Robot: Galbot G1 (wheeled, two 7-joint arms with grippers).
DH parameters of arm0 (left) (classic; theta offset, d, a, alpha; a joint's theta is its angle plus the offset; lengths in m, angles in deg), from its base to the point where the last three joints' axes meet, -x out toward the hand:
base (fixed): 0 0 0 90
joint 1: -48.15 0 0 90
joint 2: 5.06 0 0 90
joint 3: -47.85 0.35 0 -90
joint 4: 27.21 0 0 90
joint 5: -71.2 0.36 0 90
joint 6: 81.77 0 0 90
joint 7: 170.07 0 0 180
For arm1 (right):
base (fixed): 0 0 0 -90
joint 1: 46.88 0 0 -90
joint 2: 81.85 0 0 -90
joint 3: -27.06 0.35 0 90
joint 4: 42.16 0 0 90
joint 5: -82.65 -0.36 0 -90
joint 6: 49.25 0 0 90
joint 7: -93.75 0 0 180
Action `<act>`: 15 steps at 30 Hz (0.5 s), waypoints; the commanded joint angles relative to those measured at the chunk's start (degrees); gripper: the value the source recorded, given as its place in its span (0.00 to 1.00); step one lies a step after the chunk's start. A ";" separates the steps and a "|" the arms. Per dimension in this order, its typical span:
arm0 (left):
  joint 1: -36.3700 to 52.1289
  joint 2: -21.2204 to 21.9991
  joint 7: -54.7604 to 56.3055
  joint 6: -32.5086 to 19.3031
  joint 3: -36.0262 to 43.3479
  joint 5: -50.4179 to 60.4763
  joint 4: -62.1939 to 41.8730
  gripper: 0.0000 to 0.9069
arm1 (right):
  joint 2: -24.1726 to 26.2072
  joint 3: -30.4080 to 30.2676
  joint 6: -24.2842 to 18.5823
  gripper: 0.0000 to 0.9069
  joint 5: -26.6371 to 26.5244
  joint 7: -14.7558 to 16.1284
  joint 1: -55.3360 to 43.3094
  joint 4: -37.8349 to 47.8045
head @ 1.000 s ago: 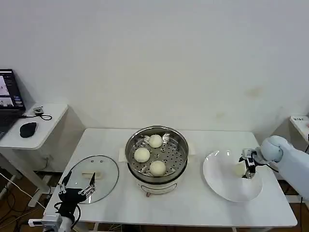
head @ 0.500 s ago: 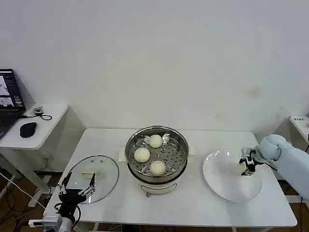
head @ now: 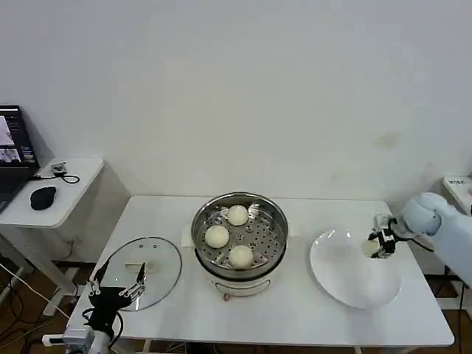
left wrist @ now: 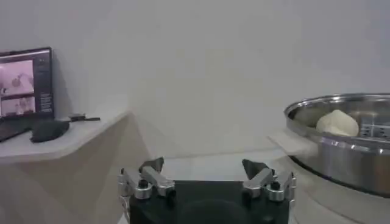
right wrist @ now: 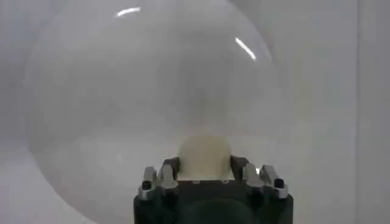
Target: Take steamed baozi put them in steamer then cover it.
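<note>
A white rectangular bench (head: pixel 169 214) fills the lower half of the head view. At its centre stands the round shiny stainless-steel steamer (head: pixel 240 237), with a perforated inner tray and a whitish base. Three smooth cream-white steamed baozi lie on the tray: one toward the back (head: pixel 237 214), one at the left (head: pixel 217 236), one at the front (head: pixel 241 255). In the left wrist view the steamer's steel rim (left wrist: pixel 341 143) fills the right side, with one bun (left wrist: pixel 337 123) showing above it.

At the right of the head view sits a round white plate (head: pixel 346 276). The right claw (head: pixel 381 243), on a white arm entering from the right edge, is above the plate's upper right part, pinching the fourth cream-white bun (head: pixel 369 248). In the right wrist view that bun (right wrist: pixel 204 156) sits pressed between the two dark fingers (right wrist: pixel 164 175), just above the plate's pale surface (right wrist: pixel 122 97).

At the lower left of the head view a flat round glass lid (head: pixel 151 262) lies on the bench. The left claw (head: pixel 116 289) is at the lid's near edge, its black fingers spread apart and holding nothing; the left wrist view shows the same spread fingers (left wrist: pixel 149 178).

At the far left, a small white side table (head: pixel 66 184) carries a black computer mouse (head: pixel 42 197) and a laptop (head: pixel 13 151).
</note>
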 commanded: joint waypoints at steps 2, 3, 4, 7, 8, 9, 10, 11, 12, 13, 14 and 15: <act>0.10 0.14 0.04 0.04 0.15 0.04 0.18 1.00 | 3.15 -17.03 4.44 0.66 -11.48 0.30 -22.87 -15.57; 0.10 0.16 0.02 0.05 0.18 0.05 0.28 1.00 | 2.46 -19.38 5.58 0.66 -13.65 -0.26 -25.87 -16.80; 0.07 0.16 0.02 0.04 0.18 0.05 0.42 1.00 | 1.89 -21.20 6.07 0.66 -15.45 -0.77 -28.40 -17.53; 0.04 -0.04 0.01 0.06 0.12 0.04 0.58 1.00 | -0.51 -26.50 9.96 0.66 -21.51 -2.92 -34.94 -19.56; 0.05 -0.17 0.01 0.07 0.02 0.04 0.60 1.00 | -2.06 -27.92 10.74 0.66 -23.16 -3.71 -37.48 -20.08; 0.07 -0.21 0.01 0.07 -0.02 0.03 0.58 1.00 | -3.31 -29.64 12.62 0.66 -25.28 -4.49 -38.94 -20.65; 0.11 -0.23 0.01 0.08 -0.07 0.01 0.51 1.00 | -5.08 -30.58 14.12 0.66 -26.81 -5.30 -40.18 -20.95; 0.15 -0.21 0.02 0.10 -0.09 0.02 0.49 1.00 | -6.63 -31.54 14.78 0.66 -28.04 -6.13 -41.40 -20.93; 0.18 -0.18 0.02 0.09 -0.05 0.02 0.49 1.00 | -7.57 -31.91 15.48 0.66 -29.00 -6.77 -42.10 -20.84; 0.19 -0.16 0.02 0.09 -0.01 0.03 0.48 1.00 | -9.87 -32.61 17.14 0.66 -31.15 -8.17 -42.95 -20.48; 0.25 -0.09 0.02 0.09 0.04 0.04 0.47 1.00 | -11.83 -32.95 17.95 0.66 -32.29 -8.73 -43.63 -20.03; 0.27 -0.06 0.01 0.10 0.06 0.05 0.49 1.00 | -13.76 -33.43 18.60 0.66 -33.70 -9.51 -44.12 -19.53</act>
